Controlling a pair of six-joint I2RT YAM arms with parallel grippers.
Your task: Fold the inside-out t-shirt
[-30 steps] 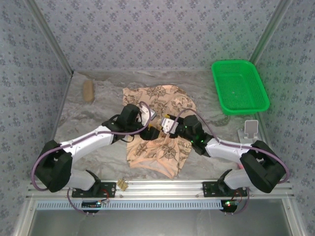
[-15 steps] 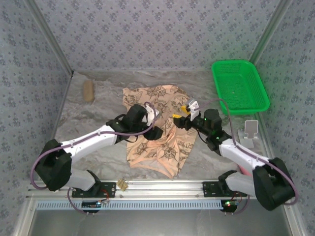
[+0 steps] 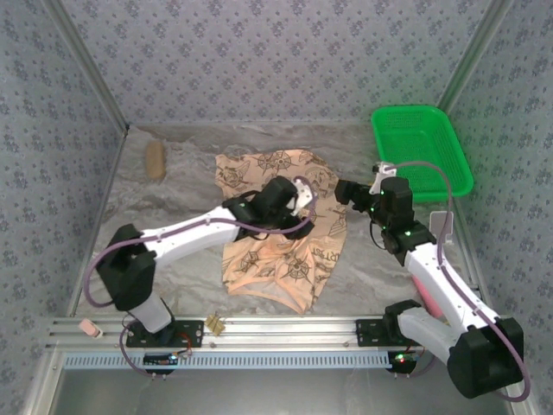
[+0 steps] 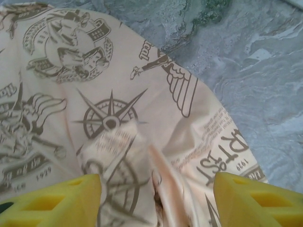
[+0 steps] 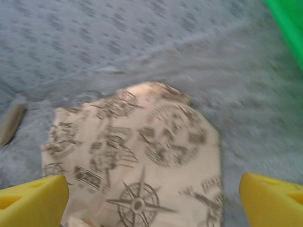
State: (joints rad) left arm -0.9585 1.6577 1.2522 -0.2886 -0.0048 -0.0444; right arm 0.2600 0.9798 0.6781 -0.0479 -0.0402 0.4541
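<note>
The inside-out t-shirt [image 3: 285, 259] lies spread on the marbled table, tan with dark compass and map prints. My left gripper [image 3: 304, 201] hovers over its upper middle. In the left wrist view its yellow fingertips [image 4: 66, 198] stand apart, and my left gripper [image 4: 156, 194] is open astride a raised fold of the shirt [image 4: 109, 118], not pinching it. My right gripper [image 3: 343, 190] sits just off the shirt's upper right edge. In the right wrist view it [image 5: 154, 198] is wide open with nothing between its fingers, and the shirt [image 5: 156, 137] lies flat below and ahead.
A green basket [image 3: 421, 151] stands at the back right, its corner in the right wrist view [image 5: 289, 23]. A brown roll [image 3: 155, 159] lies at the back left. A white stand [image 3: 440, 226] is by the right arm. Patterned walls close three sides.
My right gripper opened, let go of the cloth and drew back to the right. My left gripper slid right across the shirt. The shirt's right side still lies about where it was.
</note>
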